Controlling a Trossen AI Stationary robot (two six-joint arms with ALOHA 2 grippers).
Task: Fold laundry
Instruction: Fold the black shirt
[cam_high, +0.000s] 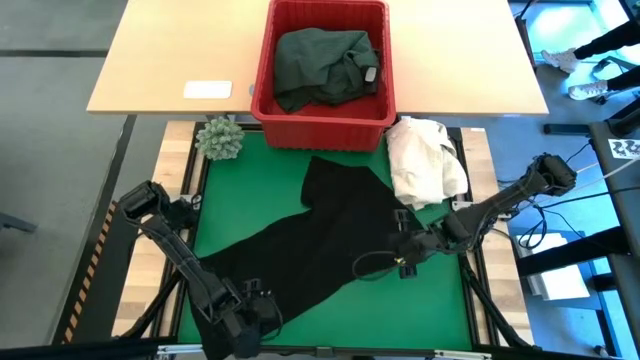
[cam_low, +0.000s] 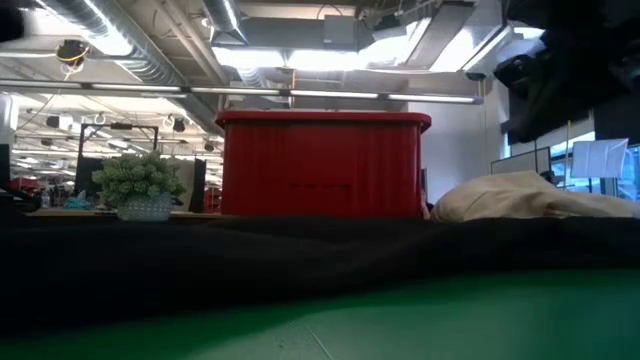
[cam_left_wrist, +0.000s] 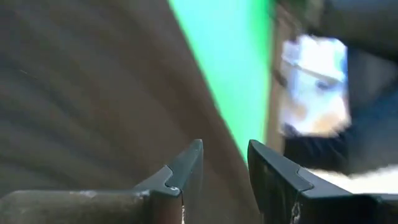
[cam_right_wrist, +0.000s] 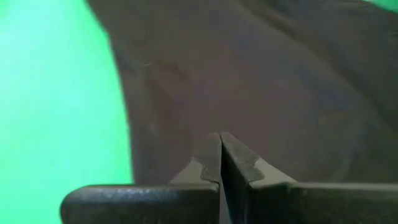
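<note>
**Desk:** Start at the pincers. How do they stand?

**Photographer:** The right gripper (cam_high: 400, 252) has its fingers pressed flat together with no gap, low over the right-hand edge of the black garment (cam_high: 300, 250); whether a pinch of cloth sits between them cannot be told. The left gripper (cam_high: 255, 300) hangs at the garment's near-left end, jaws a narrow way apart, nothing visibly between them.

**Desk:** And the cloth itself?

**Photographer:** Spread on the green mat (cam_high: 240, 190), its long axis running on a diagonal, from the near-left corner by the left gripper up toward the red basket (cam_high: 322, 115) at the far side. From the right gripper it stretches away leftward and toward the far side.

**Desk:** Which arm is nearer the work?

**Photographer:** Both reach it, the left at the near end, the right at the right-hand edge farther up. The far end by the basket lies well apart from either.

**Desk:** The rest of the laundry?

**Photographer:** A dark green garment (cam_high: 322, 65) waits in the basket. A cream-white cloth heap (cam_high: 425, 160) lies just beyond the right gripper.
</note>
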